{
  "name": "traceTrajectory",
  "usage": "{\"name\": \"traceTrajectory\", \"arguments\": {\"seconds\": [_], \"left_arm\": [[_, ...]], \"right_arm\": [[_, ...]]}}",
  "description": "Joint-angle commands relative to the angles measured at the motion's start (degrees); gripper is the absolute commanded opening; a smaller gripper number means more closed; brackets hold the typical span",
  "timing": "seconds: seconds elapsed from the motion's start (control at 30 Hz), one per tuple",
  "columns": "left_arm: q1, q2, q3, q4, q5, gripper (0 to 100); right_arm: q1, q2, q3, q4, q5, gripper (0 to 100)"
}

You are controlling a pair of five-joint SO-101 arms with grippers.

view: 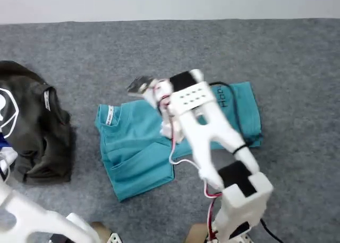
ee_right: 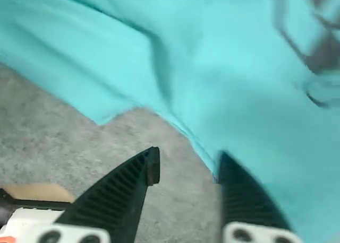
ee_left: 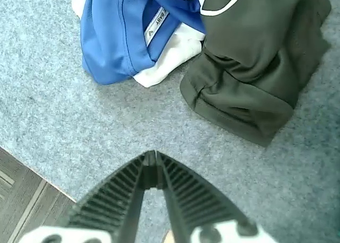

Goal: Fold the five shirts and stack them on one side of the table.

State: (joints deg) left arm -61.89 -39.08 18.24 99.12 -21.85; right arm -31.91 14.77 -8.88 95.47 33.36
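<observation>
A teal shirt (view: 138,147) lies partly folded in the middle of the grey mat, its collar label toward the left. My right gripper (ee_right: 188,168) hangs open just above the shirt's near edge (ee_right: 223,94), where the cloth meets the mat; nothing is between its fingers. In the high view the right arm (view: 212,131) stretches over the shirt from the front right. At the left a folded dark olive shirt (view: 37,131) lies on a blue shirt (ee_left: 117,36) and a white one (ee_left: 159,68). My left gripper (ee_left: 155,157) is shut and empty, over bare mat in front of that pile.
The grey mat (view: 255,57) covers the table. Its front edge and a strip of wooden floor (ee_left: 21,195) show close behind the left gripper. A black cable (view: 234,110) runs across the right part of the teal shirt. The left arm (view: 26,216) occupies the front left corner.
</observation>
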Motion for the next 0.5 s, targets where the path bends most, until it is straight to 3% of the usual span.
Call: {"name": "traceTrajectory", "arguments": {"seconds": [0.0, 0.23, 0.47], "left_arm": [[-0.3, -1.2, -1.8, 1.0, -0.2, 1], [-0.2, -1.2, -1.8, 0.9, -0.4, 1], [-0.2, -1.2, -1.8, 0.9, -0.4, 1]], "right_arm": [[-4.2, 1.5, -1.1, -2.2, 0.4, 26.8], [-8.7, 6.0, -3.1, -4.6, 0.2, 20.5], [-9.6, 14.5, -12.2, -4.4, -2.9, 20.3]]}}
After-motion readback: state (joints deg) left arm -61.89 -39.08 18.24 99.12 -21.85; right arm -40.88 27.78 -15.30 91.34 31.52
